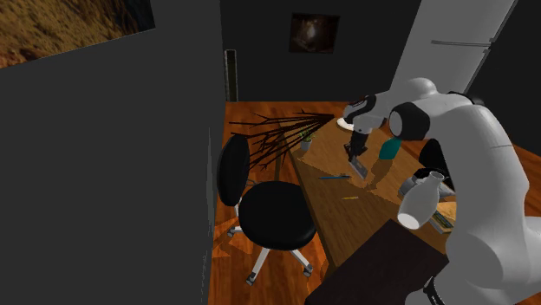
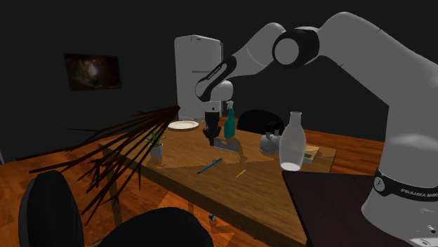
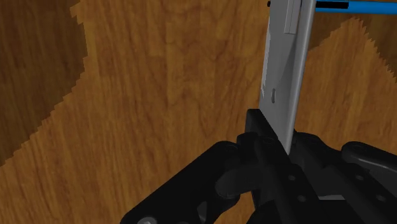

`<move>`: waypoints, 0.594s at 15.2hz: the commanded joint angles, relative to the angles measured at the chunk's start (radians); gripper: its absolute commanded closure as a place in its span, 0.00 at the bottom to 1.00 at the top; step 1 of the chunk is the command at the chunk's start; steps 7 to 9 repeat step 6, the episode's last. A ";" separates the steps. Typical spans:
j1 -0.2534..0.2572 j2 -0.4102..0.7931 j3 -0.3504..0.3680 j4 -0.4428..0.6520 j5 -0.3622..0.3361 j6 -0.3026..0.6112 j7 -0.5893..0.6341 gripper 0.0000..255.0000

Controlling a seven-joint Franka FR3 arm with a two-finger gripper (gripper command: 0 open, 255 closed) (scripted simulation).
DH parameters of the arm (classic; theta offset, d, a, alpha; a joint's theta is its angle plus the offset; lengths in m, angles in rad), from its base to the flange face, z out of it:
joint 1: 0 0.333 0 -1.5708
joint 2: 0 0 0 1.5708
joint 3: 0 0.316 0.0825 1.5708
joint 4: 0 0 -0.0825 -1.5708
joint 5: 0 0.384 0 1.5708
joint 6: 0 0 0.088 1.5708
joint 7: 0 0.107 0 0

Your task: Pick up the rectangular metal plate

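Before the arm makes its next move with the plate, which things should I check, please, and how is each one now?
1. The pincer is shut on the grey plate: ok.
2. The grey plate hangs clear of the table: cannot tell.
3. The blue pen lies apart from the grey plate: ok.
4. The green bottle stands clear of the pincer: cannot tell.
5. Free space above the pincer: ok.

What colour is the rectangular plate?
Light grey. The plate shows best in the wrist view, clasped by the gripper.
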 commanded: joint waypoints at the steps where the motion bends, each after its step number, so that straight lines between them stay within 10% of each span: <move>1: 0.002 -0.016 -0.004 0.003 -0.005 -0.019 0.005 1.00; 9: 0.005 -0.041 -0.009 0.003 -0.011 -0.043 0.009 1.00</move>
